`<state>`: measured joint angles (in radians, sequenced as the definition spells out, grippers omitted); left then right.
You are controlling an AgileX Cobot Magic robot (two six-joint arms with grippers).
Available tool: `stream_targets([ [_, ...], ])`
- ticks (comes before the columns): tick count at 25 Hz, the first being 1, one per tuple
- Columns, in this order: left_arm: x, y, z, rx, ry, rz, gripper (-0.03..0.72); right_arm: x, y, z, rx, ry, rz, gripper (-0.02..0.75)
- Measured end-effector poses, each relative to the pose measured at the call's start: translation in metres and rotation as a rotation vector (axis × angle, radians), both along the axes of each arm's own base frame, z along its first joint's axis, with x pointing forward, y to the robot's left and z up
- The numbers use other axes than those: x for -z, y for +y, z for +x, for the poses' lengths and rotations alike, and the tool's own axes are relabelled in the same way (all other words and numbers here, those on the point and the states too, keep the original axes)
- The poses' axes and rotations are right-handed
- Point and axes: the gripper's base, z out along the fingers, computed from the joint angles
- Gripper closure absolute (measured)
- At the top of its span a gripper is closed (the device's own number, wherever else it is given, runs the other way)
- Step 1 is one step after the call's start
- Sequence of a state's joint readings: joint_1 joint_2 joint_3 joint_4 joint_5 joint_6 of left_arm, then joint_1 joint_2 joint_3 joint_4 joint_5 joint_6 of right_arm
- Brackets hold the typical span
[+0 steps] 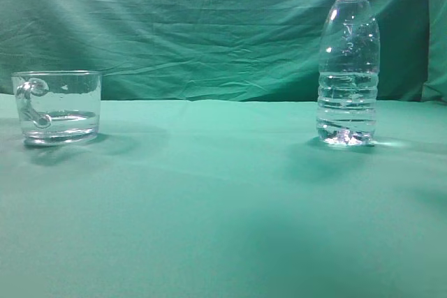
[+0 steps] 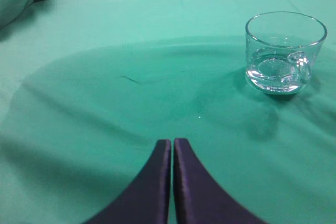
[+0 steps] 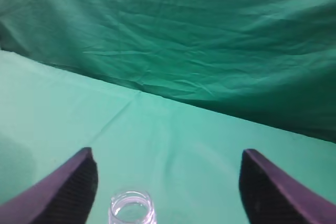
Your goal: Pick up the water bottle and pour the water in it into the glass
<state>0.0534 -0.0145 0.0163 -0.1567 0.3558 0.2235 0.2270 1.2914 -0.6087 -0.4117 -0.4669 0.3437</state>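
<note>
Green cloth covers the bench (image 1: 223,200). Far left stands the glass (image 1: 57,107), well apart from the upright water bottle (image 1: 348,61) on the right. Left tool (image 2: 172,142) is pressed together; right tool (image 3: 167,169) spread wide above the bottle's neck.

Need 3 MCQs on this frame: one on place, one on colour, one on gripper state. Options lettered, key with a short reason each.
1. In the exterior view, where is the tall clear plastic capless bottle relative to the short clear glass handled mug?
A. Far right of it
B. Inside it
C. Left of it

2. What colour is the cloth covering the table?
A. Red
B. Green
C. White

3. How do the grippers stand?
A. Both shut
B. Left gripper shut, right gripper open
C. Left open, right shut

Key:
1 A, the mug sits at the left edge.
2 B, the cloth is green in every view.
3 B, the left fingertips meet; the right ones spread wide above the bottle's mouth.
</note>
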Motion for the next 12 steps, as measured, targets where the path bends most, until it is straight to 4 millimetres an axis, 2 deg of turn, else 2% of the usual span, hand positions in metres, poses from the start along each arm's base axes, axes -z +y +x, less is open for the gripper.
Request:
stream_targets([
  [2,0.0,0.0,0.0,0.0,0.0,0.0,0.688,-0.013,-0.005,-0.012,0.034,0.015,0.023,0.282],
  [4,0.0,0.0,0.0,0.0,0.0,0.0,0.688,-0.027,-0.012,-0.026,0.069,0.022,0.043,0.405],
  [6,0.0,0.0,0.0,0.0,0.0,0.0,0.688,-0.037,-0.018,-0.039,0.106,0.033,0.047,0.562],
  [8,0.0,0.0,0.0,0.0,0.0,0.0,0.688,-0.045,-0.024,-0.052,0.143,0.042,0.044,0.671],
  [10,0.0,0.0,0.0,0.0,0.0,0.0,0.688,-0.053,-0.03,-0.066,0.177,0.041,0.068,0.738],
  [12,0.0,0.0,0.0,0.0,0.0,0.0,0.688,-0.058,-0.036,-0.078,0.211,0.052,0.105,0.738],
])
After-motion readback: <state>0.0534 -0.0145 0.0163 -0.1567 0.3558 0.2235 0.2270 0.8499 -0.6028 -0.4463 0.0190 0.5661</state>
